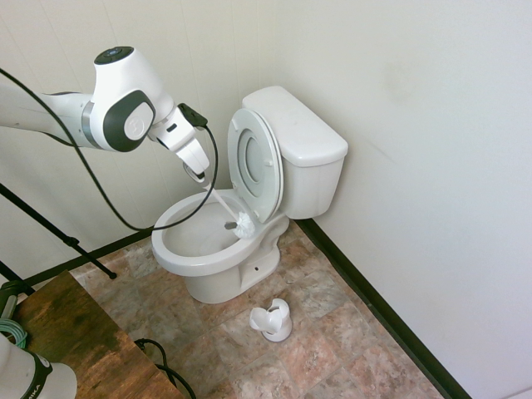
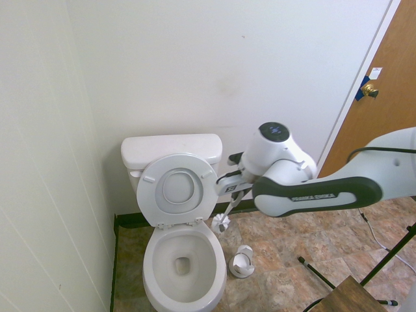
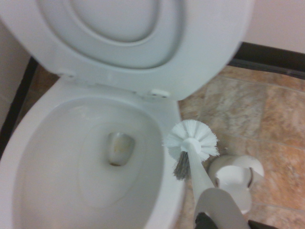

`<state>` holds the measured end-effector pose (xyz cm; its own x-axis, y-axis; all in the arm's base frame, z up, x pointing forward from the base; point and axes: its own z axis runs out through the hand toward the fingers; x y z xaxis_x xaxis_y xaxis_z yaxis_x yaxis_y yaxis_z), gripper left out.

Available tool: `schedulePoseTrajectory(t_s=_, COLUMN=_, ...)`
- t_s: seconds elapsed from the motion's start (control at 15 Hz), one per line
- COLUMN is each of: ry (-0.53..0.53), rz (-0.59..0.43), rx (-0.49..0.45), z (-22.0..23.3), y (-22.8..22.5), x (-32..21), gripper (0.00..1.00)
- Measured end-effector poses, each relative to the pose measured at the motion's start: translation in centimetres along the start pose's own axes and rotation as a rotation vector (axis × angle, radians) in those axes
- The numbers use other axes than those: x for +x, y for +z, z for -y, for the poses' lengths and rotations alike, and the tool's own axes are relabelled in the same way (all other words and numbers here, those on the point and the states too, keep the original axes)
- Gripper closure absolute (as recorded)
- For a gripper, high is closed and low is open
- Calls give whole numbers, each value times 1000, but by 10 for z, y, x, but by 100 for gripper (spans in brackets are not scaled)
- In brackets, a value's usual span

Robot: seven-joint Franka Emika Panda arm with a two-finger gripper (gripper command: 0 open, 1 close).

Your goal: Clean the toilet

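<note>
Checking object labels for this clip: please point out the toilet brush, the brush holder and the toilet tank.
Toilet brush (image 3: pixel 199 174): wrist view, on its handle.
Brush holder (image 1: pixel 278 325): first exterior view, lower body.
Toilet tank (image 2: pixel 170 144): second exterior view, tank lid.

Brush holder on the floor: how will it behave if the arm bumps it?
The holder looks like thin, hollow plastic, so probably light and quick to slide. It stands upright on a small round base on smooth-looking tile, so a high nudge could tip it. Its curved wall suggests it might then roll.
</note>
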<state>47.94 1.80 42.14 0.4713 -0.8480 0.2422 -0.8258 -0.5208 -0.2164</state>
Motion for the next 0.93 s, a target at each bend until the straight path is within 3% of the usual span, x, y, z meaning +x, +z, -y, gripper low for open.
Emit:
schedulePoseTrajectory(t_s=0.13, ry=64, rz=8, rx=-36, z=-62, y=-19, x=18, gripper=100)
schedulePoseTrajectory(t_s=0.4, ry=108, rz=20, rx=-47, z=-67, y=0, x=35, gripper=100)
schedulePoseTrajectory(t_s=0.93, ry=201, rz=57, rx=-108, z=-104, y=172, x=56, gripper=100)
